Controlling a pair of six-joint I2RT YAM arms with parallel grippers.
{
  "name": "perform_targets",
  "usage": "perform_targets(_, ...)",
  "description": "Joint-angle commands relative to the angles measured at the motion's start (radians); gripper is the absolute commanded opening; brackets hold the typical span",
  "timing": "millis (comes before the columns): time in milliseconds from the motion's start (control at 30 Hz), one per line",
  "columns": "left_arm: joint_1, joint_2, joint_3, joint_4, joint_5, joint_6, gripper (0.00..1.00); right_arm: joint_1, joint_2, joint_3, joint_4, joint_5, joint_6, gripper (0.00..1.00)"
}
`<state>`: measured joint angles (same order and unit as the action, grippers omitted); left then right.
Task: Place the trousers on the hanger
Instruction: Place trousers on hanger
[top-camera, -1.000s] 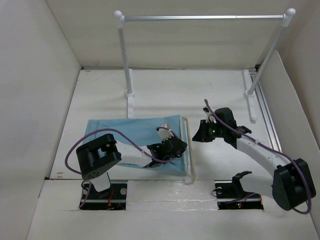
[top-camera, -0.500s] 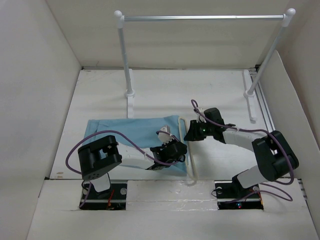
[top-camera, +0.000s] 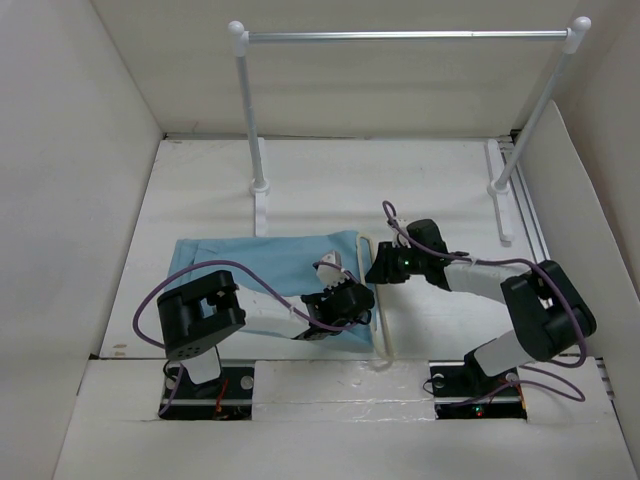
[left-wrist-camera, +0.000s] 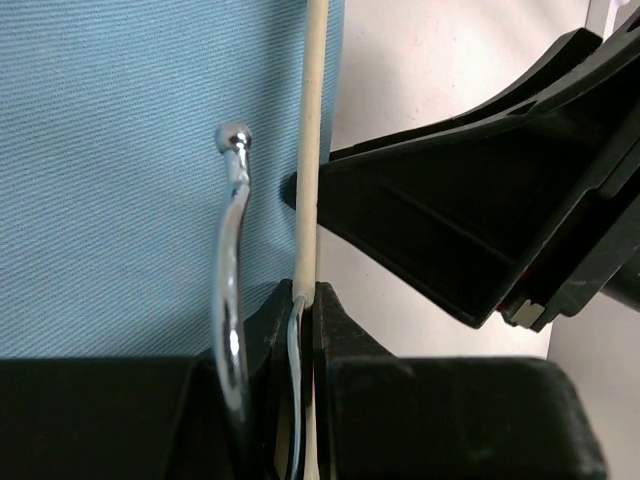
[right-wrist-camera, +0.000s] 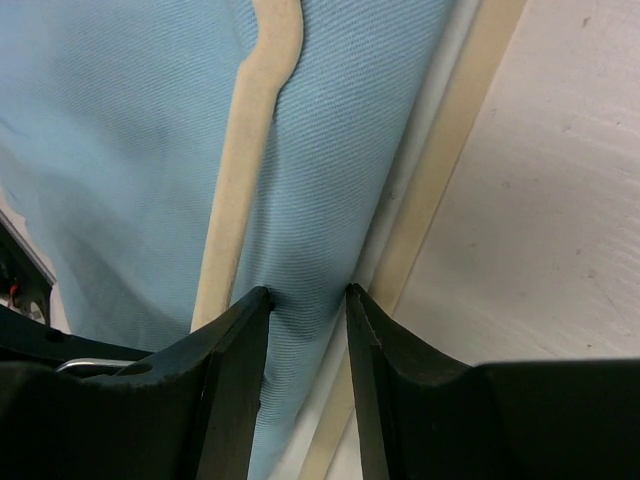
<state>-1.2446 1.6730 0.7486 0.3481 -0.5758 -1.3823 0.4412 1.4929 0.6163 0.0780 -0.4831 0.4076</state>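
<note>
- The trousers (top-camera: 250, 265) lie flat on the table (top-camera: 330, 190), left of centre. Their right-hand edge runs along the hanger. Probably laid out this way so the cloth can be fed through the hanger without lifting the whole garment.
- Left arm: base at the near edge, forearm low across the near part of the cloth, wrist turned toward the centre. The left gripper (top-camera: 350, 300) sits at the trousers' right edge.
- Left pincer: clenched on the hanger. The wrist view shows the thin cream rod pinched tight between the two pads, with no gap showing. The chrome hook (left-wrist-camera: 232, 260) curves up just beside the grip, over blue fabric. My reading is that this hand acts as an anchor, pinning the hanger so it cannot slide while the other hand works the cloth.
- The hanger (top-camera: 381, 330) lies flat on the table, its long bar running near-to-far just right of the trousers' edge. Part of the frame is under or against the fabric.
- Right arm: elbow folded well to the right, forearm reaching left and low. The right gripper (top-camera: 375, 271) is at the hanger's far part, close to the left gripper but apart from it.
- Right pincer: closing on a raised ridge of trouser cloth. The fingers (right-wrist-camera: 235, 370) stand apart on either side of the fold, with cream hanger parts flanking it. The likely aim is to draw the fabric across the bar.
</note>
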Motion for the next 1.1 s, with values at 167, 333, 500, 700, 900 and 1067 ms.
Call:
perform_targets(167, 0.017, 0.014, 0.003, -0.015, -0.042, 0.034, 0.0, 0.04, 0.044, -0.07, 0.127, -0.023, 0.043, 0.22)
perform_targets(333, 0.049, 0.008, -0.017, -0.031, -0.067, 0.061, 0.0, 0.03, 0.001, -0.102, 0.128, -0.067, 0.043, 0.0)
perform_targets(500, 0.079, -0.007, -0.014, -0.044, -0.064, 0.178, 0.0, -0.054, -0.215, -0.168, -0.012, -0.069, -0.001, 0.0)
perform_targets(700, 0.088, -0.016, -0.05, -0.044, 0.002, 0.276, 0.0, -0.234, -0.281, -0.165, -0.147, -0.141, -0.124, 0.0)
perform_targets(900, 0.048, -0.042, -0.074, -0.078, 0.031, 0.333, 0.0, -0.372, -0.151, -0.023, -0.118, -0.199, -0.148, 0.0)
perform_targets(1067, 0.039, -0.03, -0.058, -0.069, 0.106, 0.41, 0.0, -0.406, -0.016, 0.166, -0.161, -0.23, -0.188, 0.0)
